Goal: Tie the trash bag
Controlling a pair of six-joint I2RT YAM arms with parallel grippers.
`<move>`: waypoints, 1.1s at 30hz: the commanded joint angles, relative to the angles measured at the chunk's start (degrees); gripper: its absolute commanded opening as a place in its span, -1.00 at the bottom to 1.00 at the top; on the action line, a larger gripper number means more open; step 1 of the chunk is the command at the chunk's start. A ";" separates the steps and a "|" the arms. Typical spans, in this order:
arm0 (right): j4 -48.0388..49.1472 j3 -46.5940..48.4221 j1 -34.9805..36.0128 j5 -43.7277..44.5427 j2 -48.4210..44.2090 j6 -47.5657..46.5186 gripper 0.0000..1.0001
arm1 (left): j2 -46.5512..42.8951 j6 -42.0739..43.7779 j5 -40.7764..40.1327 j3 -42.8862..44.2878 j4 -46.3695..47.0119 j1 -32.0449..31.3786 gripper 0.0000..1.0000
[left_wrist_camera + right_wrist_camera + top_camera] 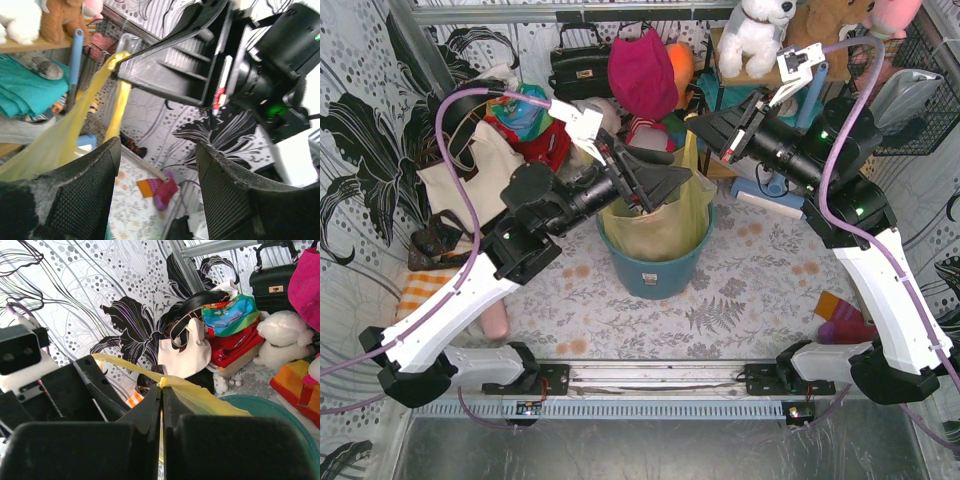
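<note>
The trash bag (665,228) sits in the teal bucket (655,275) at the middle of the worktop (750,290). The bucket wall hides its lower part, and from above the left jaws cover its left rim. Its contents are hard to make out.

The right jaws are closed on a strip of the bag's yellow-green plastic, drawn up tight from the far right rim. In the right wrist view the film comes out on both sides of the pressed fingers (145,412).

The left jaws stand part open just over the bag's mouth, and the gap between their ribbed fingers (85,200) shows worktop and patterned wall beyond. The stretched plastic passes behind one finger; whether it touches cannot be told.

Clutter crowds the far side. A cream tote (470,170) with black straps lies at the left. A black handbag (580,68) and a magenta cap (642,72) are behind the bucket. A white plush toy (757,30) sits on a shelf to the right, partly cut off by the frame.
</note>
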 commanded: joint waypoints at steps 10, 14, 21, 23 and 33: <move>0.46 2.54 0.16 -2.27 -2.31 -1.13 -1.00 | 0.11 16.21 -2.26 -9.38 23.01 -0.18 0.40; -1.36 3.77 0.14 -4.08 -2.39 -1.22 -1.00 | 1.99 20.22 -0.41 -9.90 25.64 -0.19 0.39; -3.18 4.08 0.14 -4.30 -3.22 -2.14 -1.00 | 5.08 24.55 -0.51 -8.48 26.32 -0.19 0.47; -3.36 3.98 0.16 -4.29 -3.36 -2.22 -1.00 | 5.82 25.89 0.51 -8.33 26.19 -0.19 0.47; -3.49 4.13 0.14 -4.47 -3.43 -1.99 -1.00 | 8.66 29.83 2.77 -10.54 30.12 0.02 0.37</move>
